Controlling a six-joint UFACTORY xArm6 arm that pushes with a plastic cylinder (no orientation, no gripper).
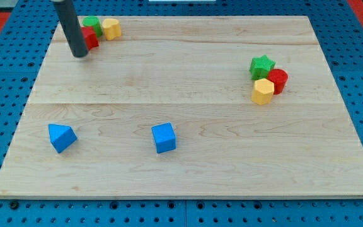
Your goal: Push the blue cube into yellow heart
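The blue cube [164, 137] lies on the wooden board [188, 176] at the lower middle. The yellow heart [111, 28] sits at the view's top left, close to a green block [92, 24] and a red block [89, 39]. My tip [80, 55] rests on the board at the top left, just left of and touching or nearly touching the red block. It is far up and to the left of the blue cube.
A blue wedge-shaped block [62, 137] lies at the lower left. At the right, a green star [262, 65], a red cylinder [277, 81] and a yellow hexagon [263, 91] stand clustered together. Blue pegboard surrounds the board.
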